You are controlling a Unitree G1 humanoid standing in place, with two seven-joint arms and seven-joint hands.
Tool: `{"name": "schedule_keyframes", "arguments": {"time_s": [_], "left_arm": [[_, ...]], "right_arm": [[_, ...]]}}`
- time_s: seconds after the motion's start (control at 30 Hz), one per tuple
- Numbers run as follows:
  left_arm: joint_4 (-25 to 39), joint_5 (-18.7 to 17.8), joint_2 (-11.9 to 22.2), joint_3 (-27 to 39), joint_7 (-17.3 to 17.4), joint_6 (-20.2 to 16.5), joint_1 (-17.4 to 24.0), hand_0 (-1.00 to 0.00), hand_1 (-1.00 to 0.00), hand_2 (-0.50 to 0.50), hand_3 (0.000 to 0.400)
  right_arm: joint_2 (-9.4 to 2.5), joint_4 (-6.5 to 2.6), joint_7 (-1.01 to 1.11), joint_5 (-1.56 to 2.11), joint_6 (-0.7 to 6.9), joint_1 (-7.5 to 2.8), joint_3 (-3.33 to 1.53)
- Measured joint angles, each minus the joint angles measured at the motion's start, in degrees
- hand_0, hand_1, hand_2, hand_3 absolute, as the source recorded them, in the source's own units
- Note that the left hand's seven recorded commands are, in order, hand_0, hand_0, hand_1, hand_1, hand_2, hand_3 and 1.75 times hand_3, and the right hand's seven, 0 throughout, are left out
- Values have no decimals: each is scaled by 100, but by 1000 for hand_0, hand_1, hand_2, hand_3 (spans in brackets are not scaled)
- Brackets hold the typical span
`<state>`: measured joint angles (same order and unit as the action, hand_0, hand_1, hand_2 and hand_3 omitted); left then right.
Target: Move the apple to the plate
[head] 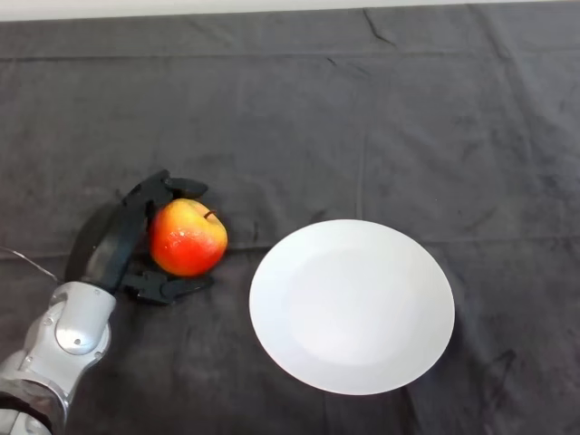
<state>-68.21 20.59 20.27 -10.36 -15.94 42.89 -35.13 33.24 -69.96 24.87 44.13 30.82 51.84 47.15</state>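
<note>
A red and yellow apple (188, 237) stands on the dark cloth, left of a white plate (352, 304). My left hand (124, 240) is wrapped round the apple's left side, with fingers curled over its far edge and the thumb under its near edge. The apple rests on the cloth about a hand's width from the plate's left rim. The plate has nothing on it.
The dark cloth (381, 118) covers the whole table, with creases running across its far part. My silver-grey forearm (63, 340) comes in from the lower left corner.
</note>
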Motion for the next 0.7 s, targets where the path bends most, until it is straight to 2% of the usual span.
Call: {"name": "schedule_keyframes", "arguments": {"time_s": [0.13, 0.53, 0.7], "left_arm": [[0, 109, 97, -7, -237, 13, 0, -1000, -1000, 0, 400], [109, 375, 123, -8, -1418, 335, 1, -1000, -1000, 0, 400], [448, 657, 122, -37, -1942, 344, 1, -1000, -1000, 0, 400]], "right_arm": [[0, 0, 0, 0, 0, 0, 0], [0, 0, 0, 0, 0, 0, 0], [0, 0, 0, 0, 0, 0, 0]]}}
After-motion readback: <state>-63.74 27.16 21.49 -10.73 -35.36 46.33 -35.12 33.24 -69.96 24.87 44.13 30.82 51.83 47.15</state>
